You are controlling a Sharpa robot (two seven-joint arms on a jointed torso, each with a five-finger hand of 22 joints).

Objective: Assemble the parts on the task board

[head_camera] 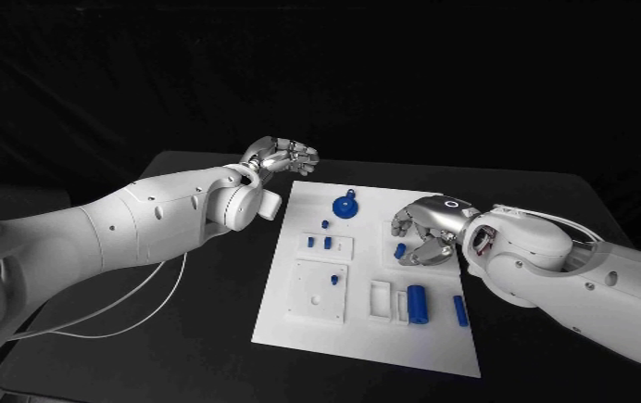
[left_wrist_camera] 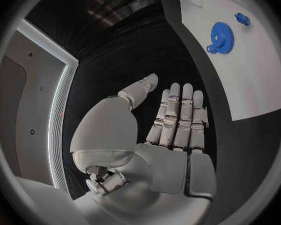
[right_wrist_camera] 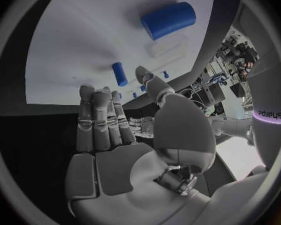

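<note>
The left robot hand [head_camera: 283, 156] hangs above the black table [head_camera: 200, 329], just off the far left corner of the task board [head_camera: 301, 324]. The left wrist view shows its fingers [left_wrist_camera: 178, 117] straight and side by side, the thumb angled a little away, nothing in them.

The task board is a white plate in the middle of the table. At its left sit a raised white block [head_camera: 322, 289] and, further from the robot, a smaller white plate with short blue pegs [head_camera: 325, 241] standing in it. Near the board's far edge lies a blue gear [head_camera: 346, 206], also seen in the left wrist view [left_wrist_camera: 221, 37]. Towards the board's near right, a blue cylinder [head_camera: 420, 304] lies beside a white holder, with a slimmer blue pin [head_camera: 461, 310] just right of it near the edge.

The right robot hand [head_camera: 430, 230] hangs over the board's right edge, palm toward the board. In the head view its fingers curl inward; the right wrist view shows them [right_wrist_camera: 97, 120] straight and close together, holding nothing. A small blue piece [head_camera: 399, 250] lies on the board just left of it.
</note>
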